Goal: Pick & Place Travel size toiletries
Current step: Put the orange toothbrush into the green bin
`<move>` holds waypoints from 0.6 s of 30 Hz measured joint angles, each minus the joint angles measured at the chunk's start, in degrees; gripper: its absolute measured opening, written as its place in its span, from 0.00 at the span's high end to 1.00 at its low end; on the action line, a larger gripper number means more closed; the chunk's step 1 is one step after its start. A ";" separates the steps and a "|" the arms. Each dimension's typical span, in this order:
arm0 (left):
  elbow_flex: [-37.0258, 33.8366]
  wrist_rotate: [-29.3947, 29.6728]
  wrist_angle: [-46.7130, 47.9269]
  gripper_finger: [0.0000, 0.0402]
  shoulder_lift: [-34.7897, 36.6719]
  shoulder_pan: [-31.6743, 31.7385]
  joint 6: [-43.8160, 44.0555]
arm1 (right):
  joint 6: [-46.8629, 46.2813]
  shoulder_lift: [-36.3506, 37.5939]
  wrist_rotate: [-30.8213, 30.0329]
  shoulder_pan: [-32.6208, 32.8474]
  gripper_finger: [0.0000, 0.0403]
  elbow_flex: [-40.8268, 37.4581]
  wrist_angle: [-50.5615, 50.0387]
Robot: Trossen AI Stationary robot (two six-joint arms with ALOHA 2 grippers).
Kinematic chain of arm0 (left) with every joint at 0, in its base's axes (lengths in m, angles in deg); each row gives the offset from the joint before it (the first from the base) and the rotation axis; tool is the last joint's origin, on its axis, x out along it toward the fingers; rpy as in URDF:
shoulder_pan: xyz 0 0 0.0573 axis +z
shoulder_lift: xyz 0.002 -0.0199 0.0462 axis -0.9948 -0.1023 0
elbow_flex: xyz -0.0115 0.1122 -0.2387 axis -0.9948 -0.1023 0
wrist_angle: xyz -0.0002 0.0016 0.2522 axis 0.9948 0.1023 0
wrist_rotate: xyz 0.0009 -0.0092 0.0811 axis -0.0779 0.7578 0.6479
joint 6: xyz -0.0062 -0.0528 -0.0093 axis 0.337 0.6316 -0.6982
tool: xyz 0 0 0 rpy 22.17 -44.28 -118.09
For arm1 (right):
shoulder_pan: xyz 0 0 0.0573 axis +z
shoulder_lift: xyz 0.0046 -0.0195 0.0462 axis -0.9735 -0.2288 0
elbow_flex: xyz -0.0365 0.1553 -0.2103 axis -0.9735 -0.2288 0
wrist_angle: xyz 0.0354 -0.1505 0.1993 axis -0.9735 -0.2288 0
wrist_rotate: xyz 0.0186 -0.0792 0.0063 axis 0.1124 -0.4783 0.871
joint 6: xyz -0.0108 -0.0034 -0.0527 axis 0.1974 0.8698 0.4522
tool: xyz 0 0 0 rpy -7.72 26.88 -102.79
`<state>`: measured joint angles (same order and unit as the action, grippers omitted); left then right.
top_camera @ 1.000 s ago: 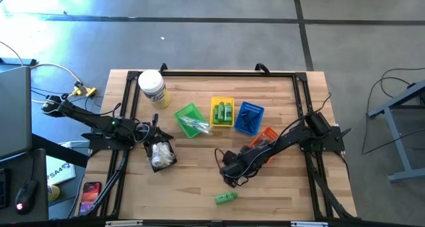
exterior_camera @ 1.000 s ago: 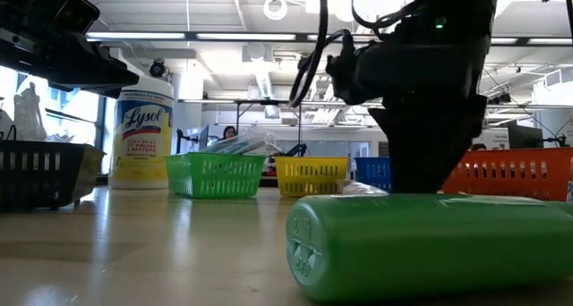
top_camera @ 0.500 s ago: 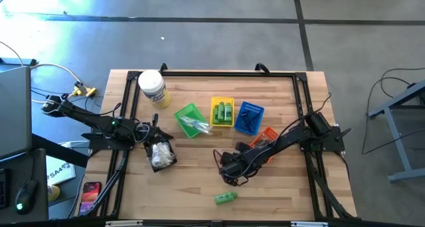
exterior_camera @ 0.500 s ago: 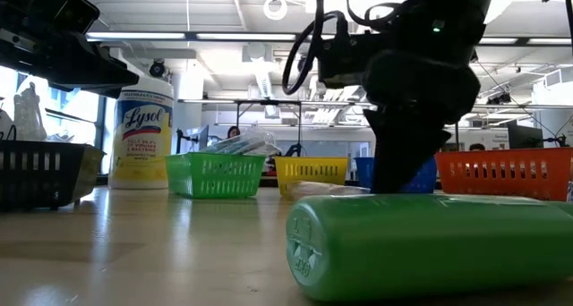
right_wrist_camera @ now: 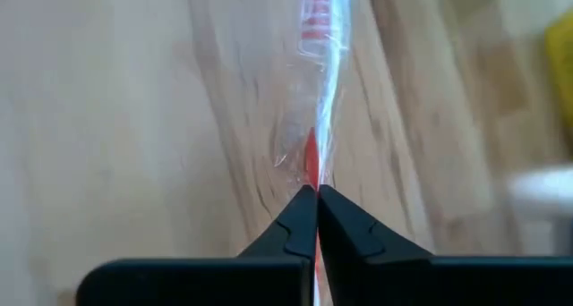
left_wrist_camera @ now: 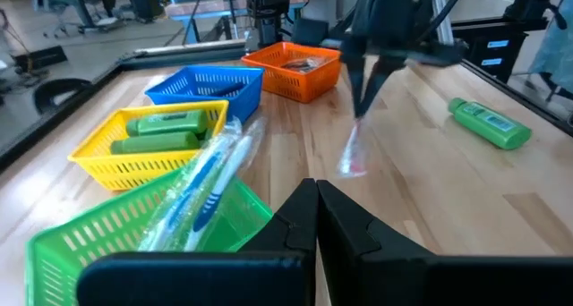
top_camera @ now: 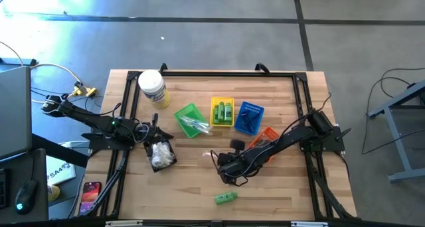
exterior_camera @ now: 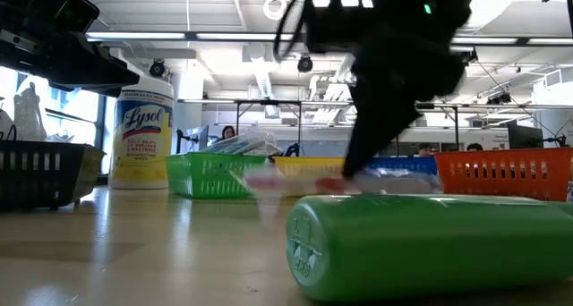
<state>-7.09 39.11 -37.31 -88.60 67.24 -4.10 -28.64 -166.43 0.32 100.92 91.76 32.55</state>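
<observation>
My right gripper [right_wrist_camera: 315, 191] is over the middle of the table, shut on a clear-wrapped thin stick [right_wrist_camera: 320, 109] with a red core, which also shows in the left wrist view [left_wrist_camera: 351, 156]. A small green bottle [top_camera: 225, 198] lies on its side near the table's front edge, close before the low camera [exterior_camera: 430, 243]. At the left, my left gripper [left_wrist_camera: 315, 188] waits shut beside the black basket [top_camera: 161, 155], which holds white sachets. My right gripper pinches the wrapped stick [right_wrist_camera: 313, 167] between its two fingertips. The fingers slant down from above and from the table's right. The stick runs on past the fingertips and is nearly level. I cannot tell whether its far end touches the wood.
Green [top_camera: 189, 119], yellow [top_camera: 222, 111], blue [top_camera: 249, 117] and orange [top_camera: 265, 137] baskets stand in a row behind the right gripper. The green one holds wrapped sticks and the yellow one green bottles. A big white jar [top_camera: 152, 87] stands at the far left corner.
My right gripper has shut on the wrapped stick, rolled its wrist and risen a little. The stick, which lay flat on the wood behind the green bottle, now comes up with the fingers.
</observation>
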 joint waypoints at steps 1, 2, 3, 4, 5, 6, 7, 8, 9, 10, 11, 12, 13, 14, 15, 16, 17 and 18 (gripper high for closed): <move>0.00 0.34 -0.14 1.00 0.00 0.01 -0.37 | 1.18 0.53 -0.44 -0.18 0.99 0.60 0.01; 0.00 0.67 -0.17 1.00 0.02 0.01 -0.55 | 2.40 1.06 -1.23 -0.36 0.99 1.27 -0.07; 0.00 1.11 -0.17 1.00 0.02 0.00 -0.61 | 3.65 1.44 -2.09 -0.64 0.99 2.14 -0.44; 0.00 1.26 -0.18 1.00 0.02 -0.01 -0.61 | 5.00 1.51 -2.73 -1.06 0.99 3.38 -1.02; 0.00 1.26 -0.17 1.00 0.00 0.01 -0.61 | 6.40 1.51 -3.32 -1.58 0.99 4.84 -2.18; 0.00 1.28 -0.17 1.00 0.00 -0.01 -0.61 | 7.72 1.51 -3.80 -2.19 0.99 6.49 -3.87; 0.00 1.28 -0.20 1.00 0.02 0.01 -0.61 | 8.80 1.51 -4.51 -2.84 0.99 8.27 -5.64; 0.00 1.28 -0.20 1.00 0.02 0.00 -0.61 | 10.13 1.55 -5.25 -3.67 0.99 10.06 -6.80; 0.00 1.28 -0.17 1.00 0.02 -0.01 -0.61 | 11.48 1.70 -5.50 -4.76 0.99 11.34 -7.25; 0.00 1.28 -0.17 1.00 0.02 0.01 -0.61 | 12.62 1.77 -5.25 -5.96 0.99 12.36 -7.48; 0.00 1.24 -0.18 1.00 0.02 -0.01 -0.61 | 13.59 1.77 -4.88 -7.21 0.99 13.34 -7.64; 0.00 1.09 -0.17 1.00 0.04 -0.01 -0.64 | 14.23 1.71 -4.49 -8.57 0.99 14.28 -8.28; 0.00 0.60 -0.15 1.00 0.04 -0.01 -0.72 | 15.08 1.62 -4.01 -9.79 0.99 15.54 -9.49; 0.00 -0.04 -0.15 1.00 0.04 -0.01 -0.97 | 16.26 1.60 -3.79 -10.97 0.99 16.94 -10.68; 0.00 -0.57 -0.15 1.00 0.04 -0.01 -1.38 | 17.59 1.61 -3.26 -12.26 0.99 18.18 -11.29; 0.00 -1.21 -0.15 1.00 0.04 -0.01 -1.62 | 18.91 1.72 -1.95 -13.61 0.99 19.06 -11.06; 0.00 -1.33 -0.15 1.00 0.04 -0.01 -1.68 | 20.14 1.77 -0.23 -14.95 0.99 19.62 -10.72; 0.00 -1.34 -0.14 1.00 0.04 -0.01 -1.68 | 21.15 1.76 1.32 -16.39 0.99 19.94 -10.63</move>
<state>-7.09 37.77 -37.45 -88.55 67.22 -5.78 -7.49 -164.66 1.64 84.53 111.70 21.92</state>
